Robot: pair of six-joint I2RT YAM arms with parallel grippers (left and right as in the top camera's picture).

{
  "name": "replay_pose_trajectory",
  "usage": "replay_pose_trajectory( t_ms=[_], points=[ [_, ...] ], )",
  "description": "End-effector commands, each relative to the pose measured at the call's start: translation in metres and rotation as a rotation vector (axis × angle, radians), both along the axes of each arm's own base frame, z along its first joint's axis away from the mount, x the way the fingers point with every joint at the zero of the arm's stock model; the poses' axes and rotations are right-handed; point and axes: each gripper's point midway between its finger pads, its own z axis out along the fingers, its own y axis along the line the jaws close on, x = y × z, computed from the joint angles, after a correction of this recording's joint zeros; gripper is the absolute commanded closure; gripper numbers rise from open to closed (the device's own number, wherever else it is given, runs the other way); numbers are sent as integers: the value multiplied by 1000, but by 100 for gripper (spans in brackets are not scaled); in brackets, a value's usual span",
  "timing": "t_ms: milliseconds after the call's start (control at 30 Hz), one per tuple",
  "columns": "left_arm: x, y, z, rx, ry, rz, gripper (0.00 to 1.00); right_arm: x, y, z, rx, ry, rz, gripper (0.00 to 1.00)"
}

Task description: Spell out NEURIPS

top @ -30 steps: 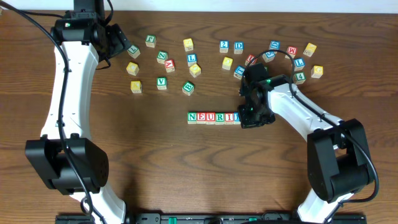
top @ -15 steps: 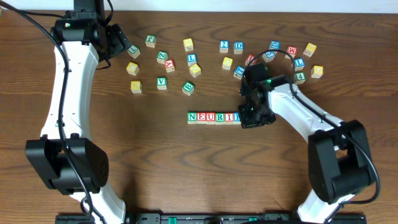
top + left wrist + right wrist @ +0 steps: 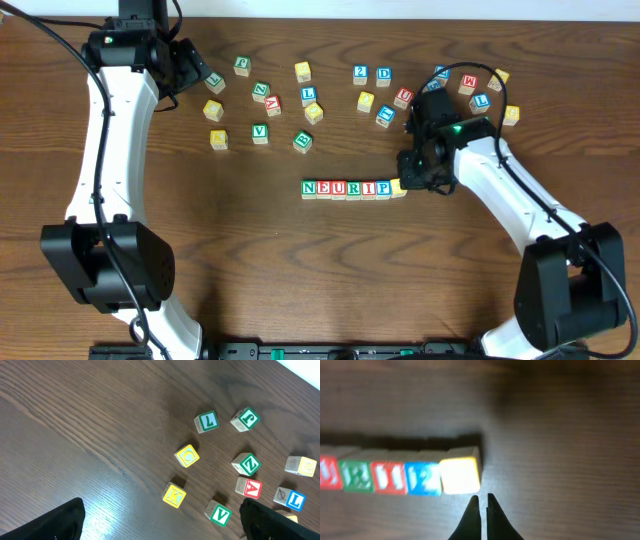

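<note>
**Item: cube row.** Seven light-wood alphabet cubes [image 3: 353, 188] in one straight line at mid-table, side by side. From the overhead view they read N [image 3: 309, 188], E, U, R, I, P [image 3: 383, 188]. A yellow-faced cube [image 3: 398, 186] closes the right end, sitting slightly askew; its letter is not legible.

**Right gripper** [image 3: 481, 502]: fingers pressed together and holding nothing. The tips are raised over the table, higher than the yellow-faced cube. They do not touch it.

**Left gripper** [image 3: 160, 527]: fingers [image 3: 55, 522] spread wide apart and empty, hanging over the far-left group of loose cubes.

**Loose cubes, left group:**
- green L [image 3: 206, 421]
- green J [image 3: 245, 418]
- yellow C [image 3: 187, 455]
- yellow K [image 3: 174, 495]
- green Z [image 3: 247, 464]
- red A [image 3: 249, 488]
- green V [image 3: 218, 514]
- blue L [image 3: 290, 499]

**Loose cubes, right group:** a blue 2 [image 3: 360, 73] and a blue D [image 3: 384, 75], with more cubes scattered behind the right arm.

**Surface:** dark wood-grain table [image 3: 250, 270].
</note>
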Motion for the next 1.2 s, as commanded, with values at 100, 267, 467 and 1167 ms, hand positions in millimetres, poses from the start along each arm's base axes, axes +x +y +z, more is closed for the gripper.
replay_pose_trajectory(
  t_ms=[100, 267, 467, 1167],
  points=[
    [-1, 3, -5, 14, 15, 2, 2, 2, -10, -29, -29, 38, -103, 99],
    [-1, 3, -5, 14, 15, 2, 2, 3, -9, -37, -26, 53, -104, 99],
    [-1, 3, -5, 14, 15, 2, 3, 3, -7, -39, -17, 60, -102, 99],
    [-1, 3, -5, 14, 15, 2, 3, -7, -2, -45, 6, 92, -90, 99]
  ],
)
